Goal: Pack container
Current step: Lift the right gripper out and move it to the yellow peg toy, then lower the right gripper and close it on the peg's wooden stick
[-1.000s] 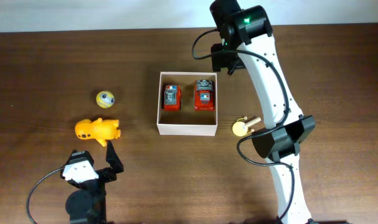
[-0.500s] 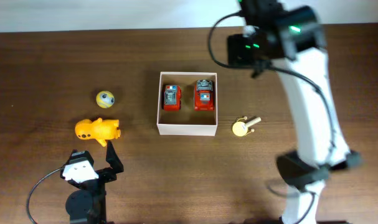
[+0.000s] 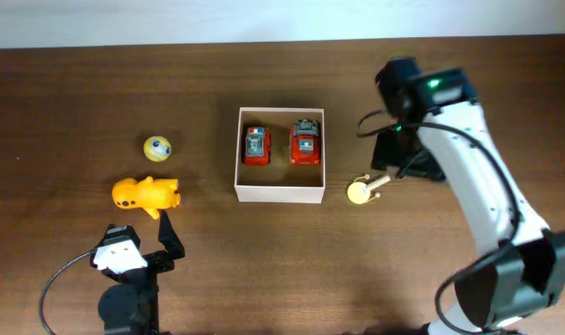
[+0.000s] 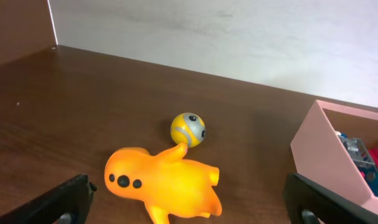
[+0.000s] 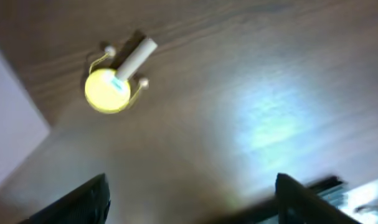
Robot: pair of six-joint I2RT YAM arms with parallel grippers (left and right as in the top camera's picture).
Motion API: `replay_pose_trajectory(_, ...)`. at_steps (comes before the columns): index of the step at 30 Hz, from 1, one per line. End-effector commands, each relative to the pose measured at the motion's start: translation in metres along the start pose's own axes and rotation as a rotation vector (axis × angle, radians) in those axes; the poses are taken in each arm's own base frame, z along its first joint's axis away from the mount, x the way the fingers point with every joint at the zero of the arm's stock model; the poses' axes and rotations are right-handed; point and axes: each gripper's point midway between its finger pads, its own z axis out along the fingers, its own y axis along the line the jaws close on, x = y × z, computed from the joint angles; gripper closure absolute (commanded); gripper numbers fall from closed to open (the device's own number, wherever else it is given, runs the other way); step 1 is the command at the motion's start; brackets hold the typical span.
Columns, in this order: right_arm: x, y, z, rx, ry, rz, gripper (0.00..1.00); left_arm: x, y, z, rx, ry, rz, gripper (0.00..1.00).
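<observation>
Overhead: container (image 3: 278,194) mid-table, square to the table (image 3: 68,84) edges. Two red cars (image 3: 256,146) sit side by side in its rear half; the front strip of floor is bare. Yellow drum toy (image 3: 361,191) lies just off the right wall, not touching.

Left wrist: left gripper (image 4: 189,205) spread wide, empty. Orange toy (image 4: 164,186) is ahead of it, the ball (image 4: 188,129) beyond, and a container corner at right.

Right wrist (blurred): right gripper (image 5: 189,199) spread wide, empty, with bare wood between its fingers. The drum is ahead.

The container (image 3: 278,194) lies between orange toy and rattle (image 3: 361,190).
</observation>
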Motion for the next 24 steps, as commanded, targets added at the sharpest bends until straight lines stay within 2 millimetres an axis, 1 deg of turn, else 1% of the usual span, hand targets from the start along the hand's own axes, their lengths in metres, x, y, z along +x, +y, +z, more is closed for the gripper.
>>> replay_pose_trajectory(1,0.007,0.007,0.028,-0.011,0.019,0.141,0.21,0.002,-0.002,0.0,0.014,0.0,-0.001,0.01)
replay_pose_trajectory(3,0.004,0.016,0.046,-0.042,0.01,0.184,0.21,0.002,-0.002,0.0,0.014,0.0,-0.001,0.01)
replay_pose_trajectory(5,0.001,0.033,0.063,-0.117,0.003,0.211,0.21,0.002,-0.002,0.0,0.014,0.0,-0.002,0.01)
replay_pose_trajectory(7,0.001,0.046,0.077,-0.178,0.008,0.287,0.21,0.002,-0.002,0.0,0.014,0.0,-0.001,0.01)
replay_pose_trajectory(10,0.002,0.057,0.096,-0.232,0.019,0.418,0.22,0.002,-0.002,0.0,0.014,0.0,-0.001,0.01)
replay_pose_trajectory(12,0.002,0.059,0.103,-0.241,0.014,0.461,0.23,0.002,-0.002,0.0,0.014,0.0,-0.002,0.01)
replay_pose_trajectory(13,0.001,0.06,0.105,-0.248,0.009,0.476,0.26,0.002,-0.002,0.0,0.014,0.0,-0.002,0.01)
replay_pose_trajectory(15,-0.001,0.058,0.109,-0.242,-0.002,0.524,0.27,0.002,-0.002,0.0,0.014,0.0,-0.001,0.01)
replay_pose_trajectory(18,-0.005,0.054,0.11,-0.226,-0.029,0.569,0.28,0.002,-0.002,0.0,0.014,0.0,-0.001,0.01)
replay_pose_trajectory(24,-0.017,0.048,0.11,-0.204,-0.097,0.614,0.33,0.002,-0.002,0.0,0.014,0.0,-0.001,0.01)
